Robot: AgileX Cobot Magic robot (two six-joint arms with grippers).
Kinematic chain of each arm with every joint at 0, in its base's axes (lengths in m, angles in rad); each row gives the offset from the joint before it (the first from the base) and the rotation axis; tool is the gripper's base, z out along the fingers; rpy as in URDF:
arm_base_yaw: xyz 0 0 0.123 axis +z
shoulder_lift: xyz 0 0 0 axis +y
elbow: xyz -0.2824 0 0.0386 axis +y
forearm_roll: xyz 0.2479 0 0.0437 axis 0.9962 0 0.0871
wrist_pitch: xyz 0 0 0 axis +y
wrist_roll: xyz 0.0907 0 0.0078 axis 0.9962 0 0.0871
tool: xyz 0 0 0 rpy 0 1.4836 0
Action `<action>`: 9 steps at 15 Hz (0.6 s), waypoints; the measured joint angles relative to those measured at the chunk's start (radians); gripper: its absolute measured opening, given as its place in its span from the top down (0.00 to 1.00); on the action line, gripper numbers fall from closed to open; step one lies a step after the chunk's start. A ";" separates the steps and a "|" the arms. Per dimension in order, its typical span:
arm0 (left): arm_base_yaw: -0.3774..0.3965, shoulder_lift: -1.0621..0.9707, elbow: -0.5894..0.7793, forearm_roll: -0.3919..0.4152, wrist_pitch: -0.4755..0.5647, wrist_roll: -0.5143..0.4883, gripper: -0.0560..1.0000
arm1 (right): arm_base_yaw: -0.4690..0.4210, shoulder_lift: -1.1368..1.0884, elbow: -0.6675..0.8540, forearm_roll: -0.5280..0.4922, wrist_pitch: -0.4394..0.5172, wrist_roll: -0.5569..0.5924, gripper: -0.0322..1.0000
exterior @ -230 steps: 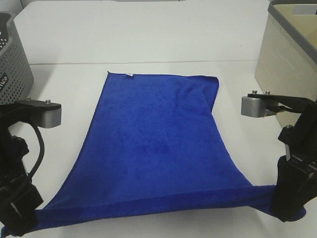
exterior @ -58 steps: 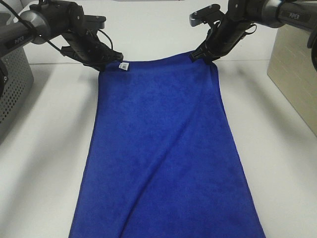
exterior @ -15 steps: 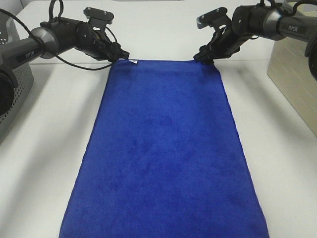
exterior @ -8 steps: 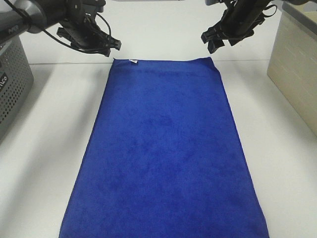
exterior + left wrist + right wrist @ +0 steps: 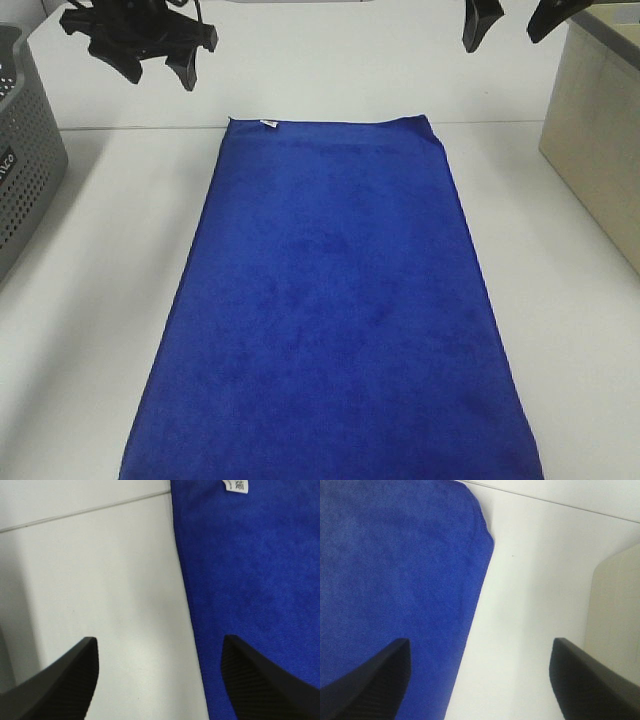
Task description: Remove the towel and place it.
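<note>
One towel [image 5: 335, 300] lies spread flat on the white counter [image 5: 90, 300], lengthwise down the middle of the overhead view, its near end running off the lower edge of that view. Its surface is smooth, with no folds seen. A small white tag [image 5: 268, 124] sits at the far short edge, near the corner on the left arm's side.

Left gripper [image 5: 155, 65] hangs above the counter beyond that far corner, clear of the cloth. Its fingers [image 5: 60, 680] are spread wide and hold nothing; the wrist view shows bare counter under one and the towel's long edge under the other.

Right gripper [image 5: 510, 20] hangs above the opposite far corner, partly cut off by the frame edge. Its fingers [image 5: 370, 680] are likewise spread apart and empty, with the towel's rounded corner below between them.

Grey perforated basket [image 5: 25, 170] stands at the counter's left side, well apart from the towel. Beige bin [image 5: 595, 150] stands at the right side, also apart from it.
</note>
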 joint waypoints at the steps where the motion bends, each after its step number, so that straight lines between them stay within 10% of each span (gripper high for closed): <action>1: 0.000 -0.020 0.000 -0.007 0.000 -0.004 0.30 | 0.000 -0.016 0.000 -0.006 0.005 0.002 0.26; 9: 0.002 -0.440 0.289 0.078 0.004 -0.046 0.29 | 0.000 -0.590 0.491 -0.024 0.005 0.085 0.26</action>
